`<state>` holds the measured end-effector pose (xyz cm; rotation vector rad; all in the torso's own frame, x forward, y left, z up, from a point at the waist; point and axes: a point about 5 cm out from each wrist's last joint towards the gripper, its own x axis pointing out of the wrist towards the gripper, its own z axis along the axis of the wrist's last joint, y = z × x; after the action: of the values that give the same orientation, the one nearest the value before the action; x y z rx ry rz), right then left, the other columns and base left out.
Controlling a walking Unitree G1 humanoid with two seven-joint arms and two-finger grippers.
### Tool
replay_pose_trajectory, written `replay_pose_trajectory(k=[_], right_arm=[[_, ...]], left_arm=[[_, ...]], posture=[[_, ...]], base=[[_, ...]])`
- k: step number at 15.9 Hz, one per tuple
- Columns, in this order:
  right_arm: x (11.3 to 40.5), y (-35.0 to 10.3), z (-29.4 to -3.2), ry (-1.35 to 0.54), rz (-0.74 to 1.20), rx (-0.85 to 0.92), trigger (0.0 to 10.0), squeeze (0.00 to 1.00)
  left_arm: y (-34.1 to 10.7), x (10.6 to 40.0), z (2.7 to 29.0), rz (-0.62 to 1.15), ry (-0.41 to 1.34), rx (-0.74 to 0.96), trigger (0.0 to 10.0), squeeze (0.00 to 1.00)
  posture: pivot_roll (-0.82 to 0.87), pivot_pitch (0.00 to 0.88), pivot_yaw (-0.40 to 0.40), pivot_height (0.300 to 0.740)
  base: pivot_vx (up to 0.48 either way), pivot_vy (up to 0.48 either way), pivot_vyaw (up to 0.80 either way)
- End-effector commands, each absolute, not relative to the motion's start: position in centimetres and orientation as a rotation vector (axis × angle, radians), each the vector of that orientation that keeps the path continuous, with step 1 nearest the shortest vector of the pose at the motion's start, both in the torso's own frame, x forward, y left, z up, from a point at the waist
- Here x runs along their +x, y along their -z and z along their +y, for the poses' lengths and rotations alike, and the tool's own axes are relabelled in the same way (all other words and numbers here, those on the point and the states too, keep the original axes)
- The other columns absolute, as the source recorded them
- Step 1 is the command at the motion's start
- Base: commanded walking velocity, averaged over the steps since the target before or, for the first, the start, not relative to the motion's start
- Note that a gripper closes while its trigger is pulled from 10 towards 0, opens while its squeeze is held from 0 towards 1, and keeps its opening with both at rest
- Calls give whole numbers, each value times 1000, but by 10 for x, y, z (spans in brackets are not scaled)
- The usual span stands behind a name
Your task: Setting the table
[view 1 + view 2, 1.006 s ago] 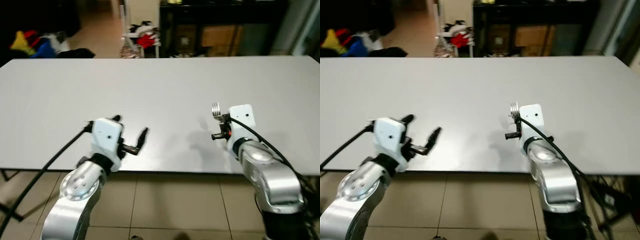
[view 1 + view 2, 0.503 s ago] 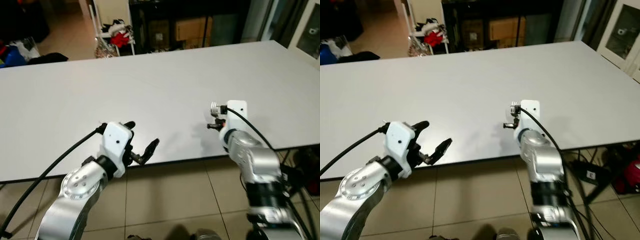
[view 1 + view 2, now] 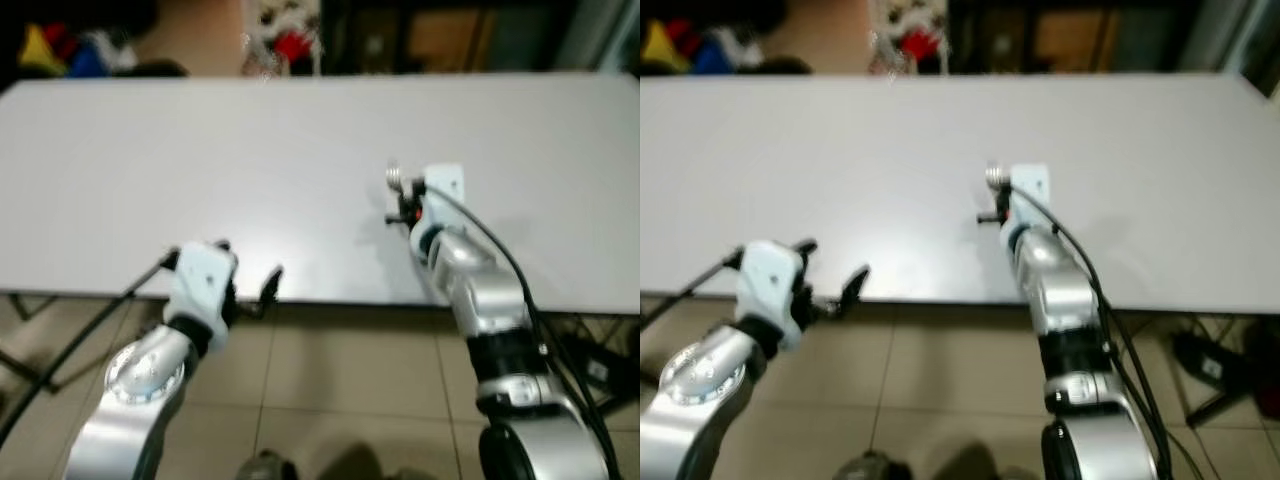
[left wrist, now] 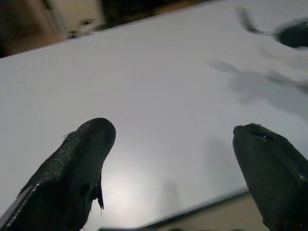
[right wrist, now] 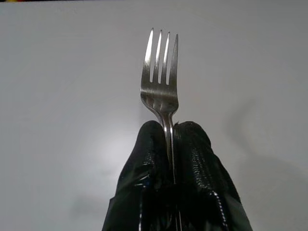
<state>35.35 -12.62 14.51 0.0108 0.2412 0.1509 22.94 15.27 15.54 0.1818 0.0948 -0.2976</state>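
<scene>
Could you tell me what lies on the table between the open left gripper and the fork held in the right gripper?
Nothing: in the left eye view, bare white table separates the left gripper from the fork.

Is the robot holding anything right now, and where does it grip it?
The right gripper holds a fork by its handle, just below the tines. The left gripper is open, holding nothing.

My right claw [image 5: 172, 144], textured shiny black rubber, pinches a polished metal fork [image 5: 161, 82]; the tabletop [image 3: 200, 150] looks smooth, faintly glossy.
</scene>
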Motion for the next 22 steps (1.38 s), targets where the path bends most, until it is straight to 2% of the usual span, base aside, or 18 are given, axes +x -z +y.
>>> replay_pose_trajectory(k=[1,4,7,10,16,18,22], right_arm=[[348,-159,-126,-163,178,58,10000,0],[325,-165,-130,-156,106,75,10000,0],[321,-156,-131,-118,139,11,10000,0],[331,-151,-139,-53,167,-32,10000,0],[367,-140,-140,-44,209,-79,10000,0],[380,-133,-146,-2,247,-135,10000,0],[387,-125,-150,27,280,-151,10000,0]], left_arm=[[-159,230,165,75,207,206,10000,0],[-161,233,165,58,182,198,10000,0],[-163,239,156,41,238,184,10000,0],[-161,238,144,50,380,199,10000,0],[-162,240,147,54,427,228,10000,0],[-163,238,145,53,461,240,10000,0],[-168,240,132,61,604,212,10000,0]], posture=[[-105,60,58,740],[-116,34,81,740],[-118,8,92,740],[-112,0,90,740],[-91,0,110,740],[-68,32,103,740],[-35,109,107,740]], base=[[0,0,0],[0,0,0],[0,0,0],[0,0,0],[0,0,0],[0,0,0],[0,0,0]])
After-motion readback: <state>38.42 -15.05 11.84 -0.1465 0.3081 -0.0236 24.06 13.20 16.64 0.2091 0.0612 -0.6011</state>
